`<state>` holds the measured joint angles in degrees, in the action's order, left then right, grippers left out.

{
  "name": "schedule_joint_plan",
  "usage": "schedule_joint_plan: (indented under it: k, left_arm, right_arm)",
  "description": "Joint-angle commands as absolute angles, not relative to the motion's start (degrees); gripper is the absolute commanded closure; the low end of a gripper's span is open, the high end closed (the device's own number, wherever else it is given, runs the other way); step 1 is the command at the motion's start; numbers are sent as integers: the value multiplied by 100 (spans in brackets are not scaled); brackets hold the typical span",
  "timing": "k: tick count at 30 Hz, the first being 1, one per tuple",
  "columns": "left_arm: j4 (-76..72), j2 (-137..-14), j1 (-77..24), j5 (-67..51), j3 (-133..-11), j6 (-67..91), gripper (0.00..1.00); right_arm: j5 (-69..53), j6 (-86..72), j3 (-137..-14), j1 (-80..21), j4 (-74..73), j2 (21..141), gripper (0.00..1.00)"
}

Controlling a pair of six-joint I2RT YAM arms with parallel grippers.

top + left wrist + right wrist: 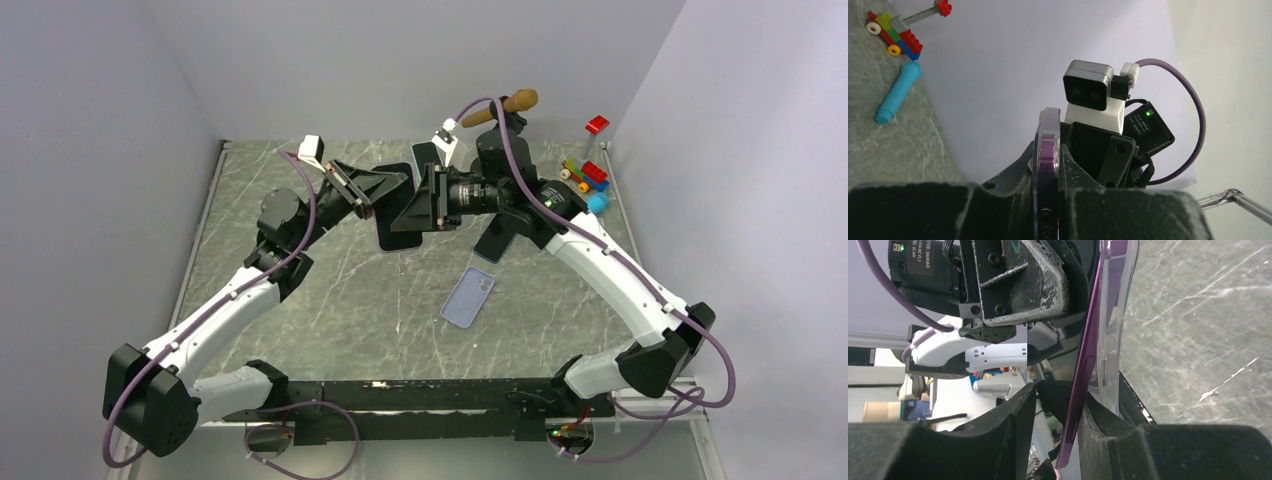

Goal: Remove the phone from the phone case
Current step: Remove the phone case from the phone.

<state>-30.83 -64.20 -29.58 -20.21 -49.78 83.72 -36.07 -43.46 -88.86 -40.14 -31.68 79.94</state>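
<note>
Top external view: above the marbled tabletop (350, 300) the 2 arms meet, and between them hangs the phone (398, 238), roughly flat and well clear of the surface, still in its clear case (1120, 315). The left jaws are closed tight on 1 end of it. The right jaws stand partly apart around the opposite end: the purple rim runs between the pads (1103, 440) with a gap on 1 side, so we judge nothing is clamped there. We expect the phone to be stiff, smooth, slippery and breakable, the case thin and springy. Better to pinch the flat faces and peel the case lip off a corner.
</note>
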Motion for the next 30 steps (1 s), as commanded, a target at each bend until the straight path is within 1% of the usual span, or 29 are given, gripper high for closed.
schedule_joint_plan:
  k: [1,6,8,10,12,13,15,18,19,20,23,26,27,30]
  left_arm:
    - [-4420,-6281,-3339,-2395,-5064,9176,100]
    - [-4299,-6249,-3337,-2469,-5063,9057,100]
    - [-4229,-6249,-3333,-2567,-5075,9013,100]
    - [-4105,-6242,-3336,-2658,-5103,8873,100]
    - [-4033,-6241,-3332,-2719,-5136,8770,100]
    - [-3958,-6252,-3319,-2780,-5149,8756,99]
    - [-3972,-6276,-3292,-2847,-5136,8765,87]
    - [-4116,-6254,-3263,-2840,-5051,8804,57]
    - [-4137,-6228,-3260,-2851,-5034,8792,44]
    - [-4191,-6217,-3254,-2876,-5028,8781,36]
    - [-4250,-6157,-3230,-3014,-5052,8688,24]
    - [-4234,-6000,-3170,-3082,-4983,8596,3]
    - [-4221,-5936,-3138,-3093,-4932,8569,1]
    - [-4196,-5736,-3079,-3108,-4762,8522,1]
  right_arm:
    - [-3204,-4177,-9043,-4207,-3089,8351,62]
    - [-3892,-4794,-8617,-4144,-2160,8222,63]
    - [-4141,-5090,-8448,-4043,-1748,8143,66]
    - [-4429,-5421,-8272,-3963,-1305,8043,77]
    - [-4671,-5815,-8087,-3886,-832,7945,95]
    - [-4763,-6054,-8005,-3855,-609,7881,100]
    - [-4871,-6357,-7895,-3820,-258,7811,100]
    - [-5014,-6826,-7827,-3791,267,7822,100]
    - [-5051,-6965,-7823,-3794,407,7834,100]
    - [-5075,-7072,-7829,-3782,527,7851,100]
    - [-5112,-7285,-7873,-3771,671,7878,100]
    - [-5148,-7501,-7831,-3730,896,7868,100]
    - [-5165,-7567,-7817,-3727,958,7868,100]
    - [-5169,-7677,-7767,-3717,1094,7858,100]
